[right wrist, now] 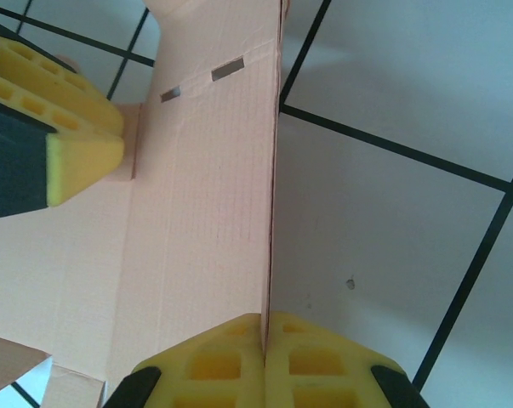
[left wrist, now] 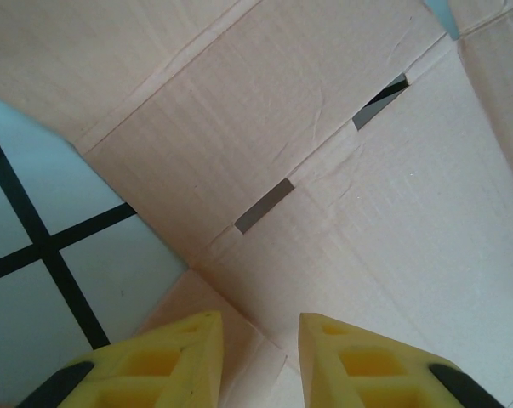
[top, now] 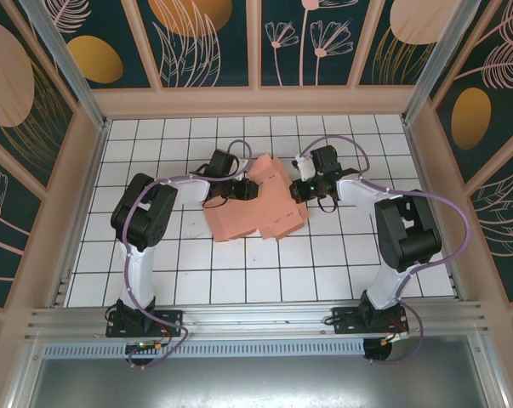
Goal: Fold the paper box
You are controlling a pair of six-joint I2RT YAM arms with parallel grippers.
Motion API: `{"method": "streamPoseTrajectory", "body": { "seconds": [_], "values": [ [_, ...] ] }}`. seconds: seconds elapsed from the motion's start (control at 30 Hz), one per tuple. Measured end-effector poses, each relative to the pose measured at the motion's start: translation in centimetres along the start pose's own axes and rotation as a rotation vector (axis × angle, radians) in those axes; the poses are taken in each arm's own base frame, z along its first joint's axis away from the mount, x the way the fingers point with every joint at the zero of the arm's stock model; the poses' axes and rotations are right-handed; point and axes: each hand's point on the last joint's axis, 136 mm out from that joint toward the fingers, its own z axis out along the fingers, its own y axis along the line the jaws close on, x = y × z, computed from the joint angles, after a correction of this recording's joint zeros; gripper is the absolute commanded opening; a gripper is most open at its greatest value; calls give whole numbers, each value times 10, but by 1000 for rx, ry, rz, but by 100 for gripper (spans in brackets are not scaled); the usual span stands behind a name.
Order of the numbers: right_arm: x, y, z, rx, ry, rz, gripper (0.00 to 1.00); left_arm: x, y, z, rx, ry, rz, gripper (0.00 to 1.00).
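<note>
The salmon-pink paper box lies partly folded in the middle of the tiled floor, with one panel raised on its right side. My right gripper is at that right side. In the right wrist view it is shut on the edge of the upright panel. My left gripper is over the box's upper left part. In its own view its fingers stand apart above creased cardboard, with nothing between them. Two slots show along a crease. The left gripper's yellow fingers are above the cardboard.
The white floor with black grid lines extends around the box on all sides. Beige frame walls enclose the work area. Both arm bases stand on the rail at the near edge.
</note>
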Motion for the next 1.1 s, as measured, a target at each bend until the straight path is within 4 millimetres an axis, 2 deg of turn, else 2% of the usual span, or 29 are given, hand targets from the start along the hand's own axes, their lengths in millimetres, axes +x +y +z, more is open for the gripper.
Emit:
{"method": "streamPoseTrajectory", "body": {
  "seconds": [0.13,0.2,0.33,0.47,0.53,0.67,0.77,0.87,0.97,1.1],
  "values": [
    [1,-1,1,13,3,-3,0,-2,-1,0,6,-11,-6,32],
    [1,-1,1,19,3,-5,0,-3,-3,-4,10,-26,-4,37],
    [1,-3,2,36,4,-9,0,-14,-12,-25,-1,-89,9,46],
    [1,-5,2,59,3,-17,0,-49,-33,-55,4,-199,41,66],
    [0,-5,1,76,0,-29,0,-75,-47,-68,15,-262,45,76],
    [-8,0,-3,124,-27,-70,0,-115,-65,-87,26,-355,31,86],
    [-17,3,-6,172,-61,-118,0,-136,-74,-98,30,-391,3,87],
    [-24,6,-9,218,-88,-161,0,-158,-83,-101,40,-413,-17,81],
    [-29,8,-11,254,-108,-196,0,-171,-86,-97,44,-409,-34,78],
    [-33,10,-13,284,-120,-230,0,-177,-81,-79,37,-357,-54,76]
  ]
}}
